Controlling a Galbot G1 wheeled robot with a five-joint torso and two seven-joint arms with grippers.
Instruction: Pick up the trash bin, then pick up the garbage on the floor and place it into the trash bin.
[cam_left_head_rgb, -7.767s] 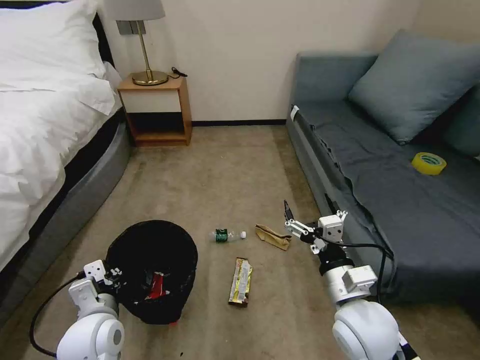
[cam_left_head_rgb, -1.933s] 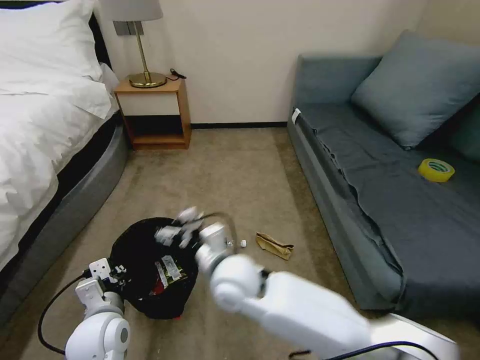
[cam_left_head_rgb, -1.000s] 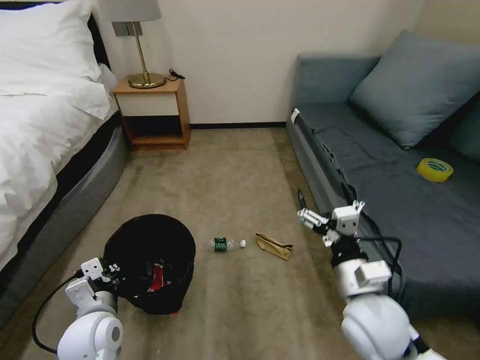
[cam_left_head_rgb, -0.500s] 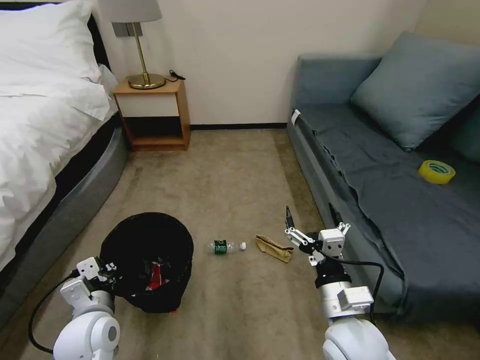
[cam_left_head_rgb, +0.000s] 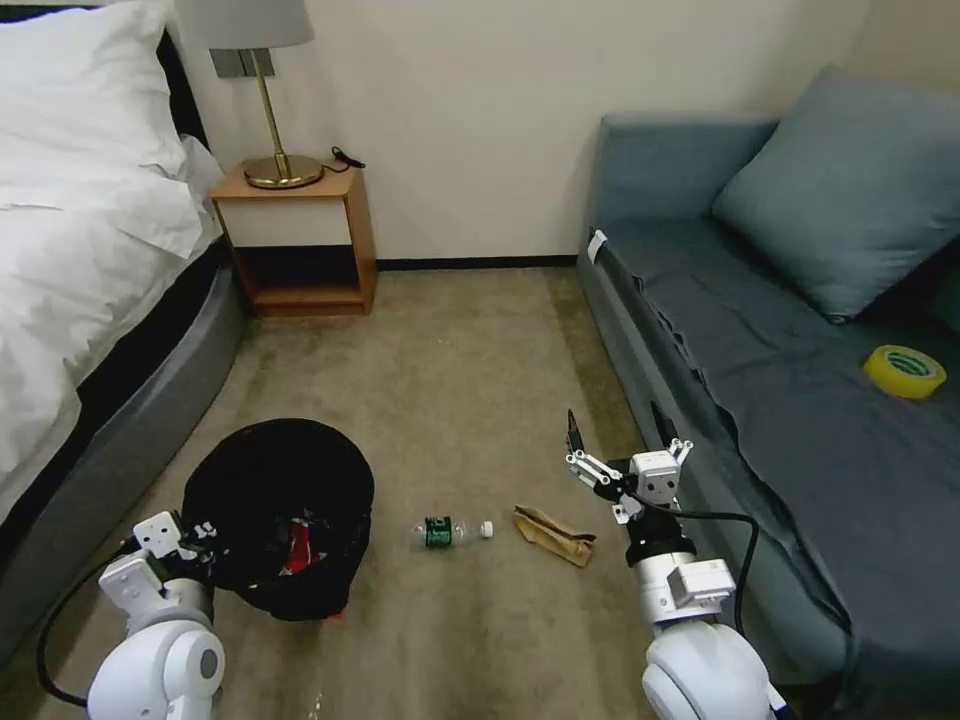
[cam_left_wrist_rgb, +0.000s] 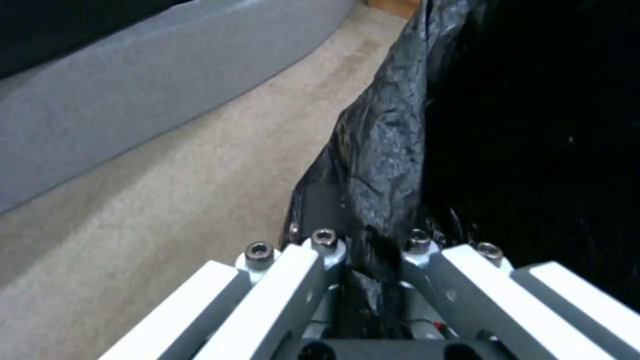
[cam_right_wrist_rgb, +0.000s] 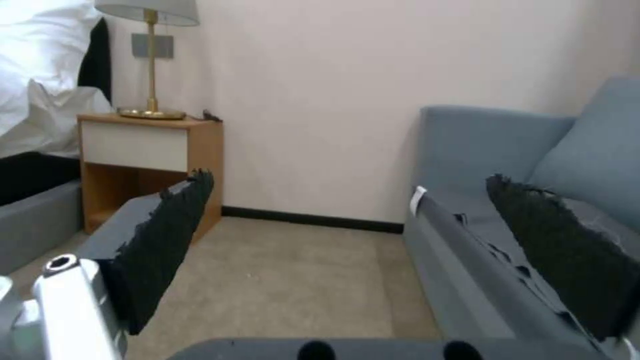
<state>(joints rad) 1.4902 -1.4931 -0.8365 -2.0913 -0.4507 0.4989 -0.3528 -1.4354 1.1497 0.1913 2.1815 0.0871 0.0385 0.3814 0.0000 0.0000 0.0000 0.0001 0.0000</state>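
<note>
Your left gripper (cam_left_head_rgb: 205, 533) is clamped on the rim of the bin (cam_left_head_rgb: 278, 515), fingers (cam_left_wrist_rgb: 313, 260) pinching mesh and liner together. That hold keeps the mouth tipped toward the litter, so drops from the other arm should land inside. The bin hangs at its near-left rim, between the bed (cam_left_head_rgb: 90, 300) and the remaining garbage.

Your right gripper (cam_left_head_rgb: 620, 440) hovers empty with fingers spread wide, to the bin's right and just beyond the brown paper (cam_left_head_rgb: 552, 535). Judged from that pose, it is lining up for the next piece.

The bin is round, black wire mesh with a glossy, wrinkled plastic liner (cam_left_wrist_rgb: 380, 145); red wrapper (cam_left_head_rgb: 297, 541) shows inside. The bottle (cam_left_head_rgb: 449, 531) lies on its side just right of the bin: clear, smooth, cylindrical, green label, white cap, so it may roll when nudged. The paper, further right, is crumpled, flattish and soft, and will likely squash under the pads (cam_right_wrist_rgb: 167, 240), which are dark and rough-edged. The carpet (cam_left_head_rgb: 450, 380) is short-piled tan.
</note>
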